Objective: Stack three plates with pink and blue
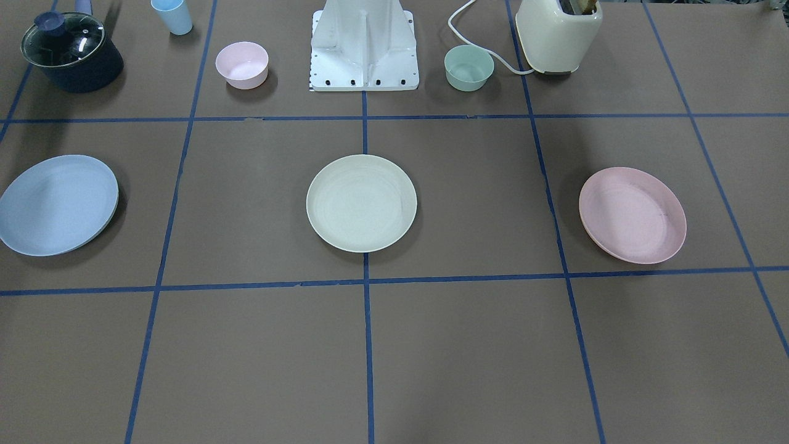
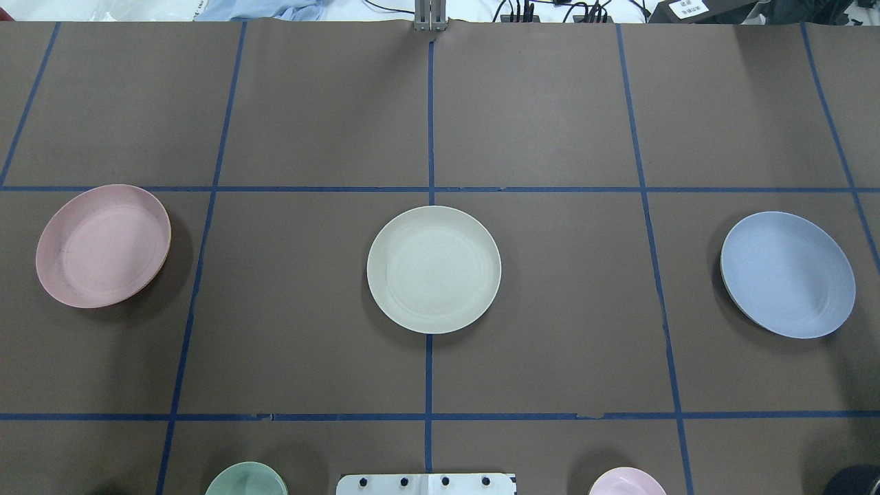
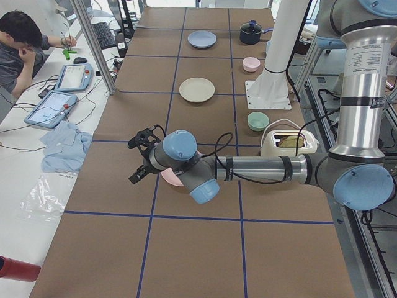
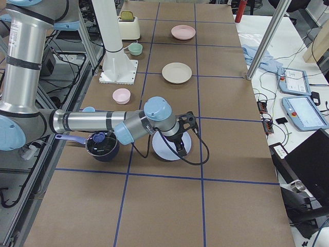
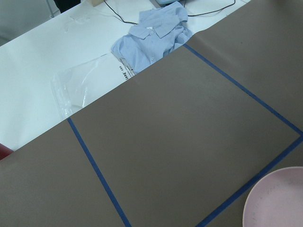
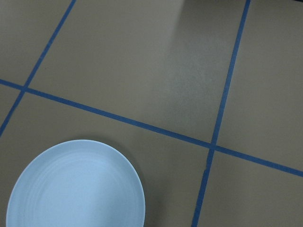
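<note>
The cream-white plate (image 2: 433, 269) lies at the table's middle. The pale pink plate (image 2: 103, 245) lies on my left side and the pale blue plate (image 2: 788, 273) on my right side, each far apart from the cream one. My left gripper (image 3: 135, 161) hovers beside the pink plate (image 3: 169, 179), which its arm mostly hides in the exterior left view. My right gripper (image 4: 180, 143) hovers above the blue plate (image 4: 164, 149). Both grippers are open. The left wrist view shows the pink plate's rim (image 5: 279, 203). The right wrist view shows the blue plate (image 6: 75, 187).
Near my base (image 1: 363, 49) stand a small pink bowl (image 1: 241, 65), a mint-green bowl (image 1: 469, 68), a cream toaster (image 1: 558, 34), a light-blue cup (image 1: 172, 15) and a dark pot with a glass lid (image 1: 71, 52). An operator (image 3: 22, 49) sits beyond the table's far edge.
</note>
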Available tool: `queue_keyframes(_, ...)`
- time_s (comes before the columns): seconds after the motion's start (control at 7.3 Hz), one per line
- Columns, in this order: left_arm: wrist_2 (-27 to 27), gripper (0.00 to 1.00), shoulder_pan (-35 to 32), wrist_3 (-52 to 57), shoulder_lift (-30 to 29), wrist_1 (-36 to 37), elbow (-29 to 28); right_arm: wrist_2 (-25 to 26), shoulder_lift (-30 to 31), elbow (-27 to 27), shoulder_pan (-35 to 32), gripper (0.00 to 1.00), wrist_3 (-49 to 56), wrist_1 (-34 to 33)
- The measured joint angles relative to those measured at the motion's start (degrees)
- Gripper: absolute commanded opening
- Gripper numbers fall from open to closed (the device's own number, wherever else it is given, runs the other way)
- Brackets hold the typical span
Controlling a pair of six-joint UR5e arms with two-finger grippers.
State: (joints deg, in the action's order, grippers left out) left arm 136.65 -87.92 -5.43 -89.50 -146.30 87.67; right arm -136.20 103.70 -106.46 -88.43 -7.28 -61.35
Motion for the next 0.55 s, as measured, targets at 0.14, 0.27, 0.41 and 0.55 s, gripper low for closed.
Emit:
queue_keyframes(0.14,-0.2,1.0,2.7,-3.8,0.8,-1.6,-1.5,-0.1,-0.1,0.5,0.7,1.0,-2.3,1.4)
queue_keyframes(0.27,-1.4,1.0,5.3,-8.5,2.0,-3.6,-2.6,-0.2,-0.1,0.8,1.3,1.0,-3.7,2.0)
queue_keyframes(0.41,-4.9,1.0,8.7,-14.4,4.1,-7.3,-3.2,-0.2,0.0,0.9,1.5,1.0,-4.3,2.4)
queue_keyframes(0.55,-8.8,0.93,12.5,-21.3,6.0,-11.8,-3.6,-0.3,0.2,0.9,1.5,1.0,-4.4,2.6)
